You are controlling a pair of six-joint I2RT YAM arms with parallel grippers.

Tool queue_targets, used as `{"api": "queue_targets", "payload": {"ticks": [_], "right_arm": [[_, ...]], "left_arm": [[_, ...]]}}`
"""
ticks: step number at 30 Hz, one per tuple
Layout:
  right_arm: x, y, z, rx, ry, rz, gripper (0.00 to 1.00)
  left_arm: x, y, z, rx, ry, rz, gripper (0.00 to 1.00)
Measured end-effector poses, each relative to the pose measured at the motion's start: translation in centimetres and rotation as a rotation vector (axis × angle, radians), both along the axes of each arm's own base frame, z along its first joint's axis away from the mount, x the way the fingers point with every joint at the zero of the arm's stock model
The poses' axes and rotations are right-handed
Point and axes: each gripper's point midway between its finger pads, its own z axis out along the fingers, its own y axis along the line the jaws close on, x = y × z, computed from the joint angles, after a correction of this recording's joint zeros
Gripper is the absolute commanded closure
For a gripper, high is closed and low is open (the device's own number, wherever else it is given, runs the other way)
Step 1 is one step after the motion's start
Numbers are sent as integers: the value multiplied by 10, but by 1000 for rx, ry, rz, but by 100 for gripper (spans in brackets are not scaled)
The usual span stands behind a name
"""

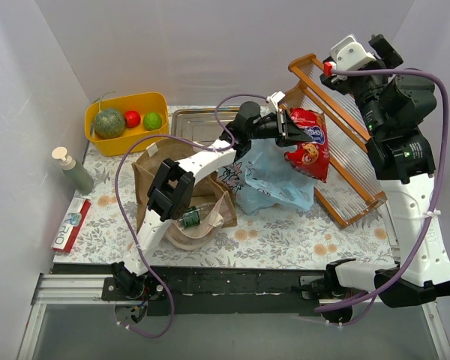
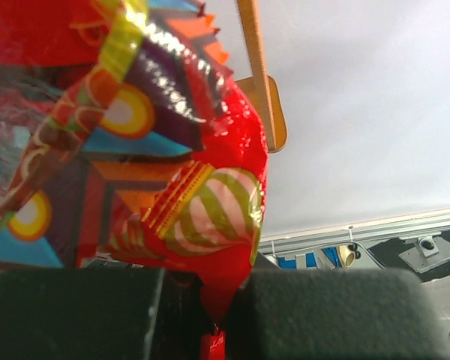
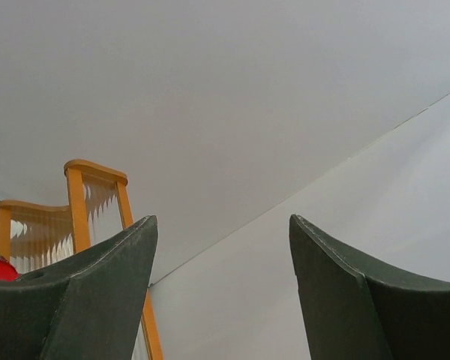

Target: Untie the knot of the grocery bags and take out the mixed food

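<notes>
Melon (image 1: 109,122) in tub (image 1: 159,101) at back left, tray (image 1: 191,120) to its right, paper bag (image 1: 146,176) before the tub, bottle (image 1: 190,218) at its mouth, plastic bag (image 1: 274,184) right of it, snack packet (image 1: 309,142) above, rack (image 1: 345,157) at far right.

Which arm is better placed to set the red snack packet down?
Left. The left hand is shut on the red snack packet above the blue bag; the right hand is open, raised near the wooden rack.

red snack packet (image 2: 135,150): cut off by top and left edges in left wrist view
clear bottle (image 1: 192,218): partly hidden under left arm (image 1: 169,191)
flat box (image 1: 71,223): print too small to read
</notes>
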Motion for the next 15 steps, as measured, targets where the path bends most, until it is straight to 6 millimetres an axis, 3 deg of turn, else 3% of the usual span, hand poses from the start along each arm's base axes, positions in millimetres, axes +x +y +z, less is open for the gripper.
{"api": "queue_targets", "payload": {"ticks": [10, 15], "right_arm": [[8, -4, -6, -30, 23, -35, 22], [13, -4, -10, -47, 32, -45, 22]], "left_arm": [[1, -14, 38, -50, -47, 16, 100], [7, -29, 44, -77, -58, 65, 100]]}}
